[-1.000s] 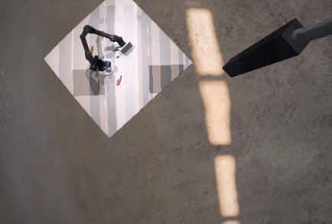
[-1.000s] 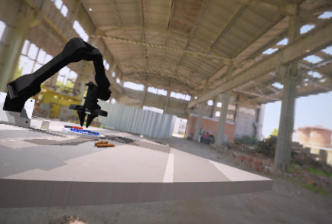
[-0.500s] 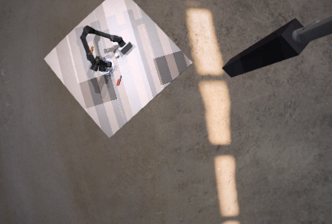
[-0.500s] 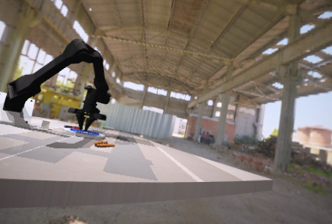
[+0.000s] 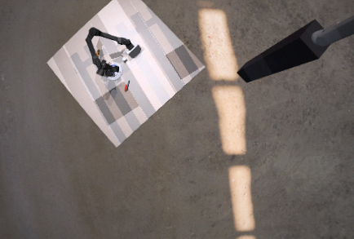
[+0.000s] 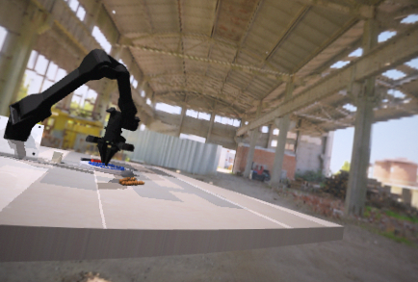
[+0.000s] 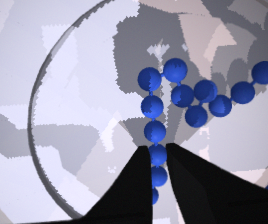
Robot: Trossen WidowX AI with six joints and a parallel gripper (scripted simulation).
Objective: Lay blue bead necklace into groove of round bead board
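Note:
The round bead board [image 5: 121, 73] [image 7: 70, 105] is pale and see-through, with a dark curved groove line in the wrist view. The blue bead necklace [image 6: 116, 166] [image 7: 152, 106] lies over the board. In the wrist view one strand runs down from a bend at the top middle, and a crumpled part zigzags to the upper right. More blue beads show at the lower right edge. My gripper [image 6: 105, 163] [image 7: 156, 153] points down at the board, shut on the strand, with a few beads between its fingers. The lower beads are partly hidden by the fingers.
An orange beaded thing [image 5: 98, 52] [image 6: 131, 181] lies beside the board. A red and dark object [image 5: 126, 86] lies on the board's other side. A small white block [image 5: 125, 59] [image 6: 57, 157] stands between the board and the arm's base [image 5: 134, 50].

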